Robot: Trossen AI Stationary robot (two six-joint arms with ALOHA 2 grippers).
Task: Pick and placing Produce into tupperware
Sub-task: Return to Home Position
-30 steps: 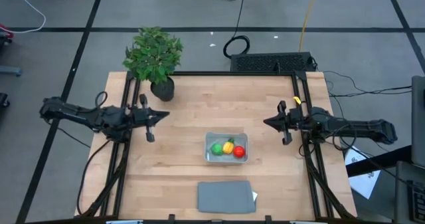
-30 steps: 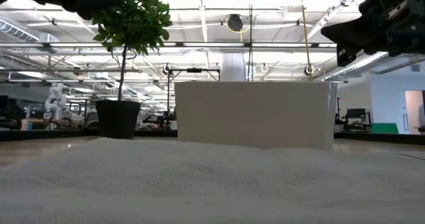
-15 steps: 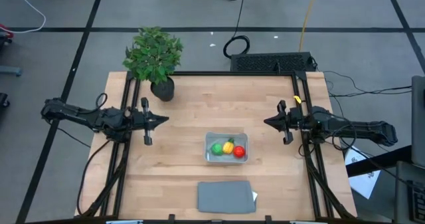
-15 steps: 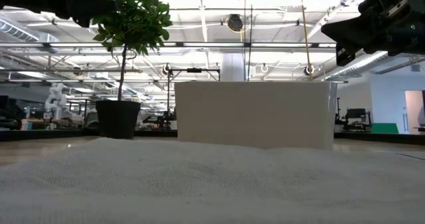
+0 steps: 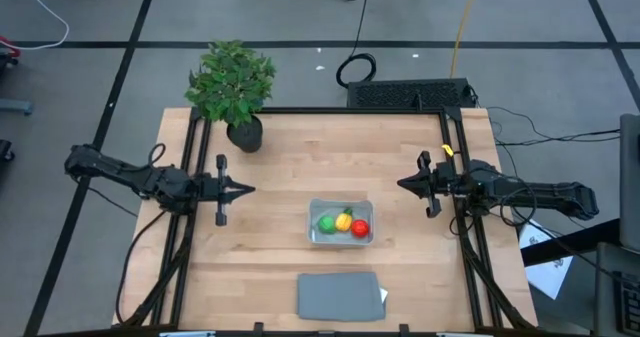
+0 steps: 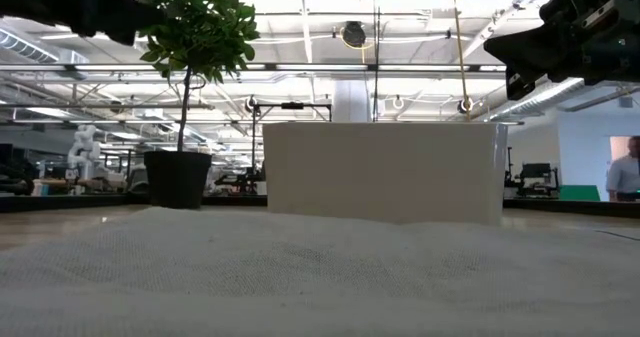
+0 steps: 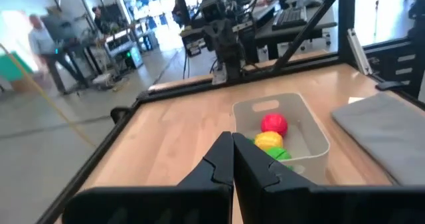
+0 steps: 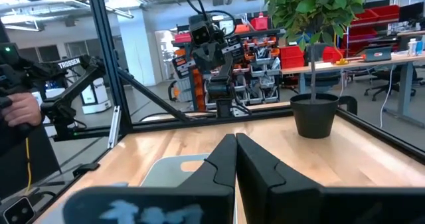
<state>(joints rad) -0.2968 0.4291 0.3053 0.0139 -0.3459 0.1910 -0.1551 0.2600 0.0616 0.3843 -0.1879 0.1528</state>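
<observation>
The left gripper (image 5: 249, 188) has its fingers pressed together, tips meeting in a point, as the left wrist view (image 7: 232, 139) shows. It hangs above the left part of the table (image 5: 290, 147), pointing right toward the tub (image 5: 330, 206) but well apart from it. The left arm stretches back level from it, past the table's left edge.

The right gripper (image 5: 401, 184) is also closed, fingers touching in its wrist view (image 8: 235, 139). It hangs above the right part of the table, pointing left. Its arm runs straight back over the right edge. Neither gripper holds anything.

The tub sits between the two grippers, slightly nearer the front edge. Inside it lie the green ball (image 5: 327, 223), the yellow fruit (image 5: 343, 220) and the red ball (image 5: 360, 227) in a row, close together. A folded grey cloth (image 5: 340, 295) lies near the front edge, apart from the tub. A potted plant (image 5: 232, 82) stands at the back left corner.

Compared with a second ago, the left gripper has shifted a little toward the front of the table. The right arm, tub and produce have not moved. A person (image 6: 625, 169) now shows at the right edge of the low view, far off in the room.
</observation>
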